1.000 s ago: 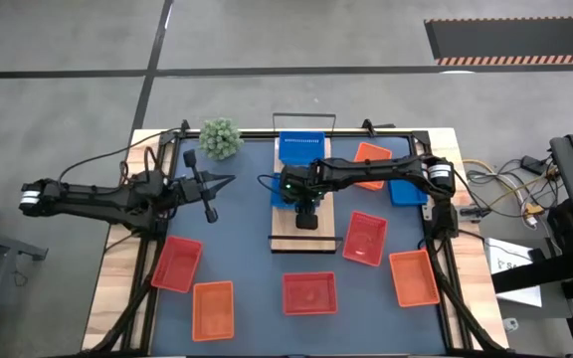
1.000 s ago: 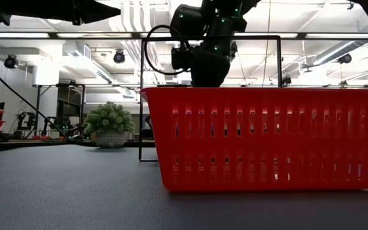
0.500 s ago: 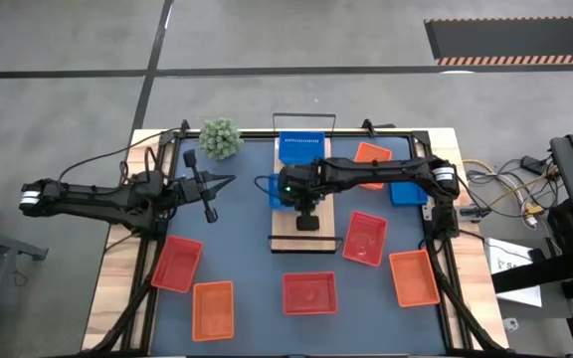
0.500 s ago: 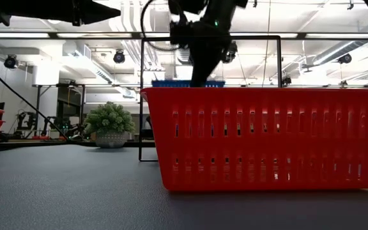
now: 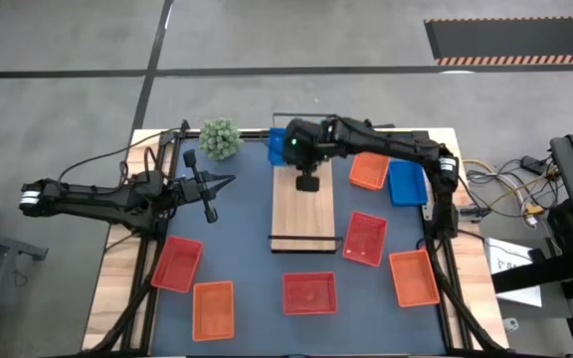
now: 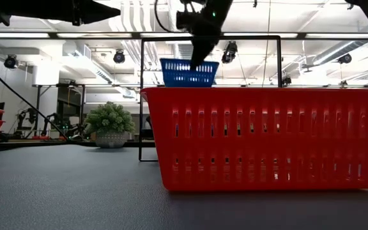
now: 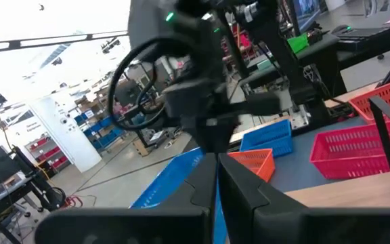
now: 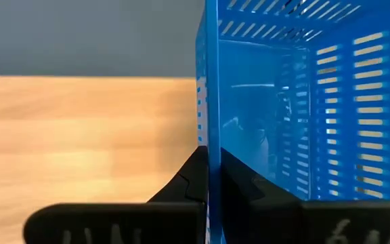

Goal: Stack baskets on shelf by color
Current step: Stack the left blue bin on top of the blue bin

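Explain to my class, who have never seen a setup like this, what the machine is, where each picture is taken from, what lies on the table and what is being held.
The machine is two dark robot arms at a table, each ending in a two-finger gripper. One picture looks straight down from above, one looks level across the tabletop, and two come from cameras on the arms' wrists.

On the dark table mat lie red and orange baskets, a blue basket by the right edge, a fuzzy green plant ball and a light-wood shelf, a blue basket on its far end.

The right gripper is shut on the wall of a blue basket, holding it in the air over the far end of the shelf. The left gripper is shut and empty, waiting over the mat's left side.
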